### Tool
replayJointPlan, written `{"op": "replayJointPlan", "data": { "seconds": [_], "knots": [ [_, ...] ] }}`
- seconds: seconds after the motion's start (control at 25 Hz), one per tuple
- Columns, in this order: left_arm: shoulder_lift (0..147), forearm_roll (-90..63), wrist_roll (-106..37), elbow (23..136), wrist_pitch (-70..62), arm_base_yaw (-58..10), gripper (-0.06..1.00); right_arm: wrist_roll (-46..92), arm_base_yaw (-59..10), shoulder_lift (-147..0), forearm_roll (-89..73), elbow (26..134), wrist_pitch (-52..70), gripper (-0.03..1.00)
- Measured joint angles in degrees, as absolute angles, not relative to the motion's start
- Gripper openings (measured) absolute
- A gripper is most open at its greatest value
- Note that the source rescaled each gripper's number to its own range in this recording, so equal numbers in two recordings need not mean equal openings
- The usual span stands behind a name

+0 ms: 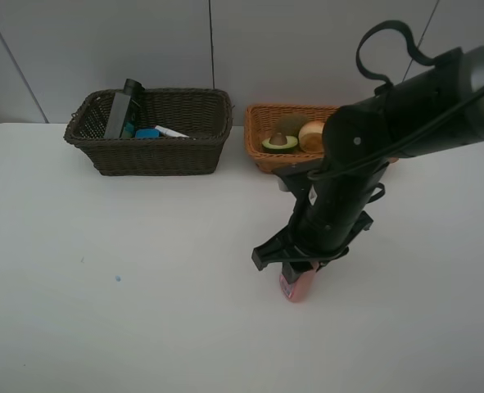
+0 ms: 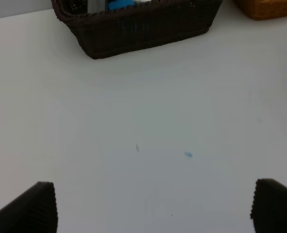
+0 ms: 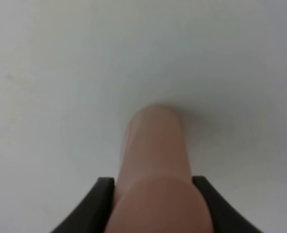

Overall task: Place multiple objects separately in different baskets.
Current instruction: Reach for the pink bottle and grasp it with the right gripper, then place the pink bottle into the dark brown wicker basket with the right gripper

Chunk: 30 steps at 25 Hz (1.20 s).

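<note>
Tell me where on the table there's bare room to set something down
The widest bare patch of the white table is the left front, in front of the dark basket. The right front corner is bare too. It is crowded around the right hand, closed on the pink bottle, and in front of the orange basket.

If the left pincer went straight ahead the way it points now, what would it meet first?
Probably the bare white table: the left pincer stands open with nothing between its fingers. Farther along that line stands the dark brown basket, though depth is hard to judge.
</note>
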<state>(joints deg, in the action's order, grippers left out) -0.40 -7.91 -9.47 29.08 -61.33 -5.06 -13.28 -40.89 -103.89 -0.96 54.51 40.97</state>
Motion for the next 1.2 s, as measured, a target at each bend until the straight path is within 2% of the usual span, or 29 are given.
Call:
{"op": "replayJointPlan", "data": {
  "seconds": [0.36, 0.52, 0.8, 1.2],
  "knots": [
    [-0.40, -7.91, -9.47, 29.08, -61.33, -5.06, 1.00, -13.23, -40.89, -98.33, -0.93, 54.67, 41.85, 0.27],
    [-0.40, -7.91, -9.47, 29.08, -61.33, -5.06, 1.00, -13.23, -40.89, -94.99, 1.05, 58.81, 44.77, 0.27],
    [-0.40, -7.91, -9.47, 29.08, -61.33, -5.06, 1.00, -10.24, -40.89, -98.59, 7.20, 74.73, 44.81, 0.27],
    [-0.40, -7.91, -9.47, 29.08, -61.33, -5.06, 1.00, -4.46, -39.79, -118.82, 9.61, 104.24, 36.25, 0.27]
  ]
}}
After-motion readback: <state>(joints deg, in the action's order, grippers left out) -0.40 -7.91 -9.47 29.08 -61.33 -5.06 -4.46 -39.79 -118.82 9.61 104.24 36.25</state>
